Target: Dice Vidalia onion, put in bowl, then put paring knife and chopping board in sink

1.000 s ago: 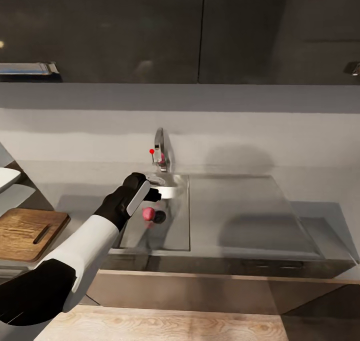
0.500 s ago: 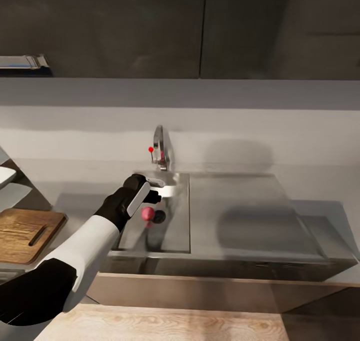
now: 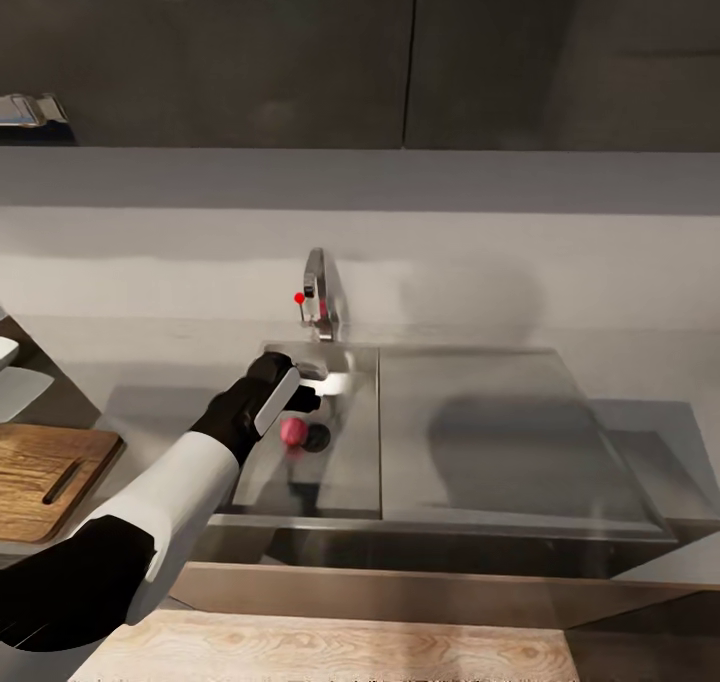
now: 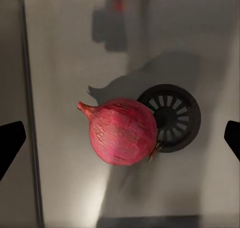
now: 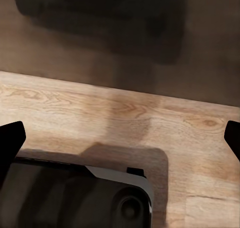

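Observation:
The Vidalia onion (image 3: 292, 429), pinkish-red, lies on the floor of the sink (image 3: 340, 462) beside the round black drain (image 3: 318, 438). My left gripper (image 3: 306, 396) hangs just above it, open. In the left wrist view the onion (image 4: 122, 133) sits midway between the two dark fingertips (image 4: 10, 142), untouched, partly covering the drain (image 4: 175, 118). The chopping board (image 3: 40, 467) lies on the countertop (image 3: 150, 402) at the far left. A white sliver of the bowl (image 3: 5, 352) shows at the left edge. The paring knife is out of view. My right gripper (image 5: 121, 140) is open over wooden floor.
A chrome tap (image 3: 320, 302) with a red knob stands behind the basin, close to my left wrist. The flat steel drainboard (image 3: 500, 432) stretches to the right. Dark wall cabinets (image 3: 400, 52) hang above. My own dark base (image 5: 75, 193) shows below the right gripper.
The whole picture has shifted, so the camera moved; the board now sits nearer the left edge. My left gripper stays open above the onion, slightly closer to it.

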